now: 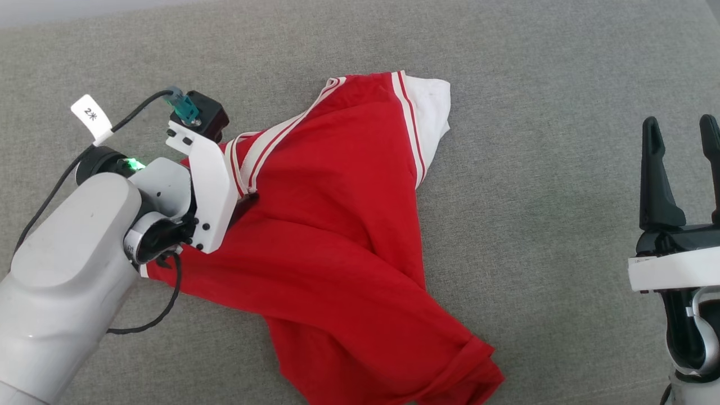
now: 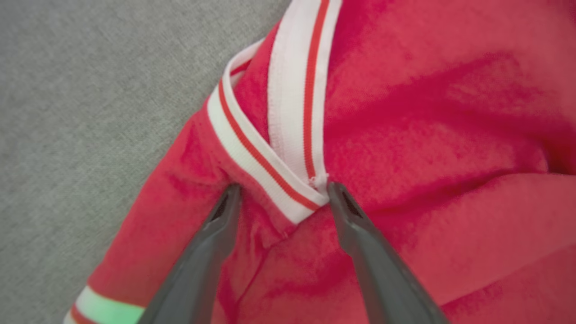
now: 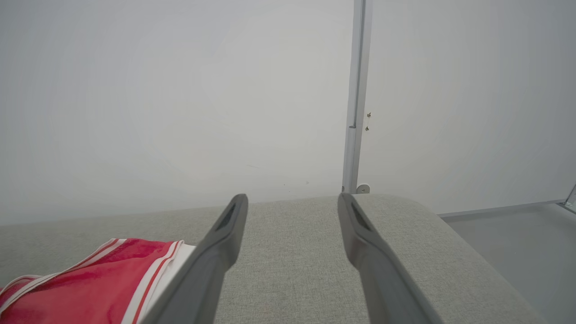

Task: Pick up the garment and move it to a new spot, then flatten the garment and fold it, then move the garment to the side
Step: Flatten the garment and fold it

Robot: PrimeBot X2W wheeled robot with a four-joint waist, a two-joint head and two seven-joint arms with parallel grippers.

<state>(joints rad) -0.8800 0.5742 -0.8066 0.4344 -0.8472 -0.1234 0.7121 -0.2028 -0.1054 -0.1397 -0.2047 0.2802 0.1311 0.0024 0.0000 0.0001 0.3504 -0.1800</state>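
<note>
On the grey cushion the garment lies crumpled. The left gripper is spread wide astride its striped neckband, nothing gripped; it should be lowered until fabric is caught, then closed. The right gripper stands wide, empty.

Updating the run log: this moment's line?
left gripper open astride striped neckband of crumpled red fabric T-shirt | right gripper open, clear of it

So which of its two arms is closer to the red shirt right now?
Left. The left gripper is at the red shirt, jaws open either side of its striped neckband. The right gripper hangs off to the side over grey upholstery, jaws open.
</note>
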